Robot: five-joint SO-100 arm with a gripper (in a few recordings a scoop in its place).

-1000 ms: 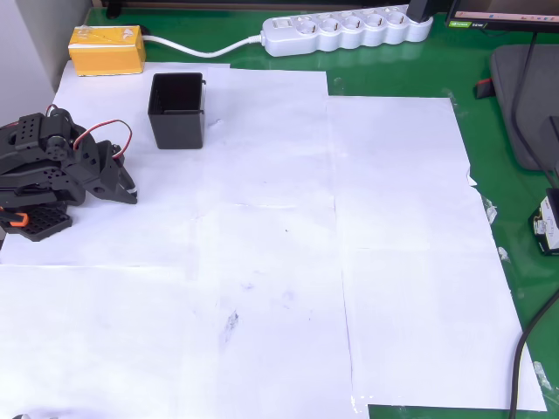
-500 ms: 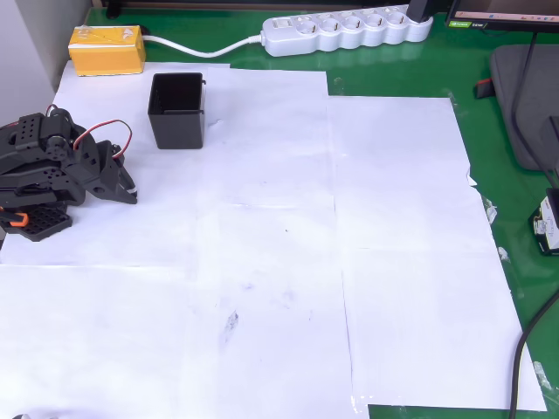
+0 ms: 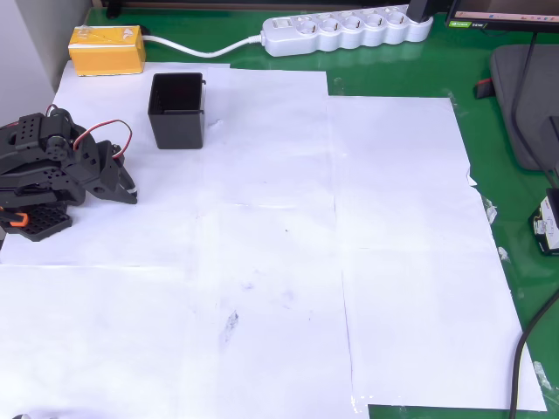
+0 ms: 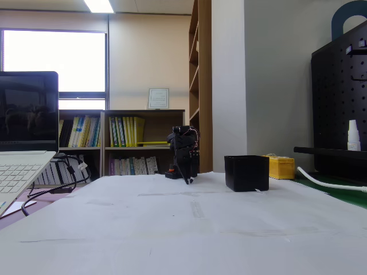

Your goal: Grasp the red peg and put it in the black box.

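With the black box [image 3: 176, 110] as landmark on the paper-covered desk [image 3: 393, 262], the folded arm's pincer [image 3: 129, 194] lies just left and below it, jaws seemingly together holding nothing, a yellow block [image 3: 107, 49] and power strip [image 3: 345, 30] lie beyond, and the red peg cannot be made out.
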